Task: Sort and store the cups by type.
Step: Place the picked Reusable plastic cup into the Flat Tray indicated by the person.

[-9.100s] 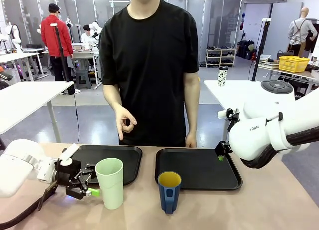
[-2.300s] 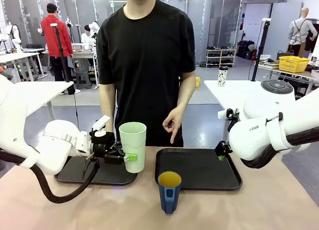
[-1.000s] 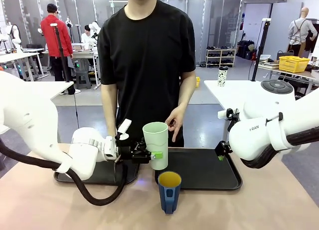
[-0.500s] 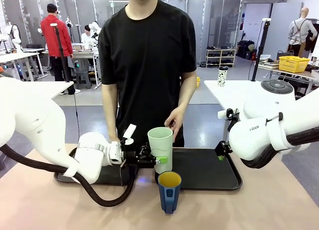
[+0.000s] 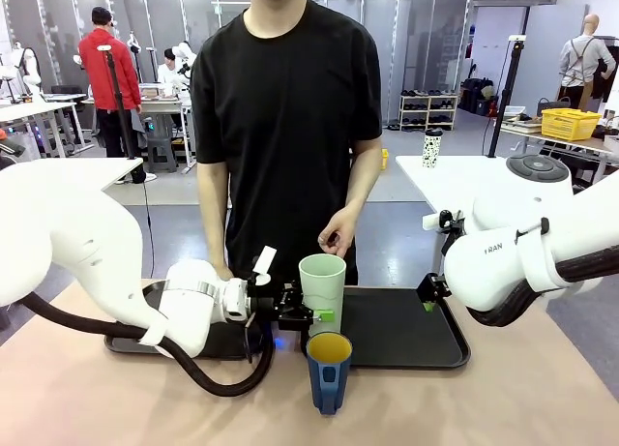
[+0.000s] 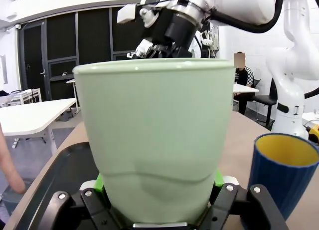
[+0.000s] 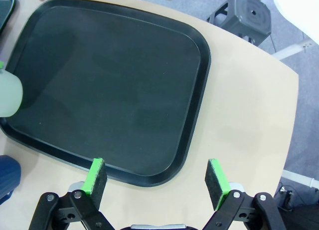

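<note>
Front view: the white left arm reaches in from 9 o'clock to the middle of the tan table (image 5: 542, 398). Its left gripper (image 5: 315, 315) pinches a tall pale mint-green plastic tumbler (image 5: 322, 286) low on its wall. The tumbler is upright, at the left edge of the right-hand black plastic tray (image 5: 406, 332); whether its base touches cannot be told. A shorter dark blue mug with a yellow inside (image 5: 329, 369) stands on the table at the tumbler's 6 o'clock, just beside it. A second black tray (image 5: 124, 344) lies at 9 o'clock, partly behind the arm. A person in a black T-shirt stands at 12 o'clock, one hand (image 5: 338, 241) hanging just above the tumbler. The right arm waits at 3 o'clock.

Left wrist view: the tumbler (image 6: 154, 130) is clamped between the left gripper's (image 6: 158, 187) green pads (image 6: 217, 178). The mug (image 6: 281, 172) is at 4 o'clock, near but apart. The tray's rim (image 6: 60, 152) shows at 8 o'clock.

Right wrist view: the right gripper (image 7: 155, 162) is spread wide with nothing between its pads, over the tray's (image 7: 198, 95) near edge. The tumbler (image 7: 9, 95) shows at 9 o'clock, the mug (image 7: 7, 177) at 8 o'clock on the table (image 7: 249, 120).
</note>
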{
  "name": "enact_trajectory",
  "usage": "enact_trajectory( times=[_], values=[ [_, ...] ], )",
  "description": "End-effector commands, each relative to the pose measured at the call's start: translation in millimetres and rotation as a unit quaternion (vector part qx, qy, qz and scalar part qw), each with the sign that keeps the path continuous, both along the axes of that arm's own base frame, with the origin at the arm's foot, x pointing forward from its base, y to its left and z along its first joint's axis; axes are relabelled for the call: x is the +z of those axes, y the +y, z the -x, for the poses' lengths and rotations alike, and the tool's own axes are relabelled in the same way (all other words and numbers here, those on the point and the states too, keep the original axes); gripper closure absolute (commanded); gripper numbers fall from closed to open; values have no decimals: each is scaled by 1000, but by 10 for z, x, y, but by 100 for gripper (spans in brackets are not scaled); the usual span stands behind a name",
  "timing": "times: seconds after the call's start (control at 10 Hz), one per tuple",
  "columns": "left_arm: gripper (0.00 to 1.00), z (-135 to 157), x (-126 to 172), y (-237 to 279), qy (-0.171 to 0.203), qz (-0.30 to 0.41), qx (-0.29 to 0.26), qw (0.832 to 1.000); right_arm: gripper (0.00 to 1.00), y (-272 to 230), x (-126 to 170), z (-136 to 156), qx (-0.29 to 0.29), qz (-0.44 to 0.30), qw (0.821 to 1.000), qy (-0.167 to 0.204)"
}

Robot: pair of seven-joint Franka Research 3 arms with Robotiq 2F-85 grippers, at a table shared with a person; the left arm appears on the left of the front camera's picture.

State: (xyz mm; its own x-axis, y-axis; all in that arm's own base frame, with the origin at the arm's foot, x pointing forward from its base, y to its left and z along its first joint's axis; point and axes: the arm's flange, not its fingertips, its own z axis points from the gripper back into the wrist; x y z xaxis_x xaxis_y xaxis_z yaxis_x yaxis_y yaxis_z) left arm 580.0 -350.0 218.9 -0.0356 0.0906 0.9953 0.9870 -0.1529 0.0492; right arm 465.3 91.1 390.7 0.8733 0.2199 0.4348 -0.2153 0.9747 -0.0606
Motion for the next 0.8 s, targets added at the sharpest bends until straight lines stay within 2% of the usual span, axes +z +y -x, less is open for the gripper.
enact_trajectory(
  times=[0.0, 0.7],
  values=[
    [17, -142, -21, -165, 9, 2, 15, 1000, 0, -4, 4, 12, 4, 1, 1000, -1],
    [17, -259, -184, -250, 21, -7, 13, 1000, 0, -4, 4, 12, 4, 1, 1000, -1]
  ],
)
